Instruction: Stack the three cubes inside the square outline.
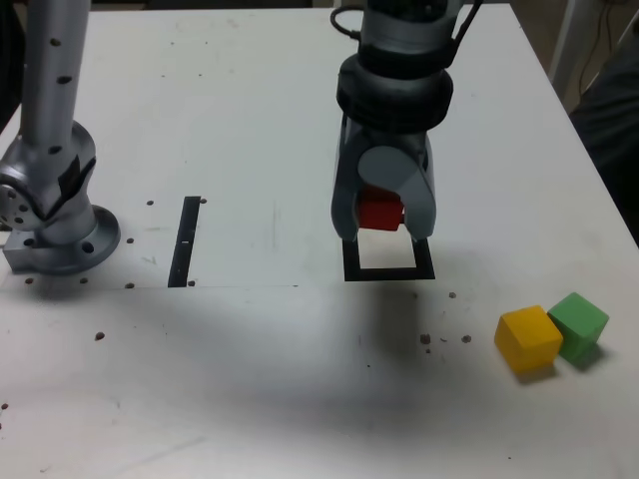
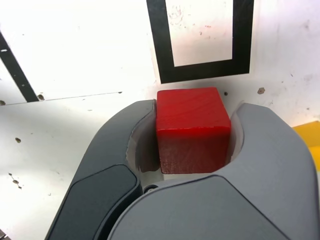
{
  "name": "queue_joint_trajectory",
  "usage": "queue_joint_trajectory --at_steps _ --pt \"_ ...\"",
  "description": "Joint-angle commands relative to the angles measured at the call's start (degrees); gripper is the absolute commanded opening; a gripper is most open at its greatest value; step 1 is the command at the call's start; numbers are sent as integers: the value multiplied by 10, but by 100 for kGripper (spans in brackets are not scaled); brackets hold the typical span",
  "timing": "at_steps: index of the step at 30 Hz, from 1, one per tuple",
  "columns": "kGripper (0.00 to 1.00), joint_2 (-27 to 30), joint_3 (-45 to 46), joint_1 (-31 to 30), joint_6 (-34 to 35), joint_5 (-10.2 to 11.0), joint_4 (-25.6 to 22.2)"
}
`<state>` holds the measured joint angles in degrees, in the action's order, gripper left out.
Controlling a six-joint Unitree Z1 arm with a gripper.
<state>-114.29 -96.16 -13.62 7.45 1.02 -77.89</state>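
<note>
The gripper (image 2: pixel 192 131) is nearest, its fingers clamped on the red cube (image 2: pixel 192 125), above the table near the square (image 1: pixel 428 261). No cube is placed there; the yellow (image 1: pixel 528 339) and the green (image 1: pixel 577 321) wait beside each other, so I think all the stacking is left.

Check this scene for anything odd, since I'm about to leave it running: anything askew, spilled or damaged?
Nothing spilled or askew. The white tabletop has scattered dark pits or specks, probably wear. The red cube looks intact.
</note>
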Motion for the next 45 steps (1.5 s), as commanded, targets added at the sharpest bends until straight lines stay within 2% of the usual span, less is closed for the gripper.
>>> queue_joint_trajectory --at_steps 1,15,32,41,43,45 --pt "31 4 15 12 -7 -4 15" --pt "31 -5 84 73 -55 -35 109" --pt "31 -31 120 93 -86 -64 162" --pt "32 -39 131 98 -92 -69 181" --pt "35 -39 133 99 -94 -69 185" --pt "55 -40 136 100 -96 -70 191"
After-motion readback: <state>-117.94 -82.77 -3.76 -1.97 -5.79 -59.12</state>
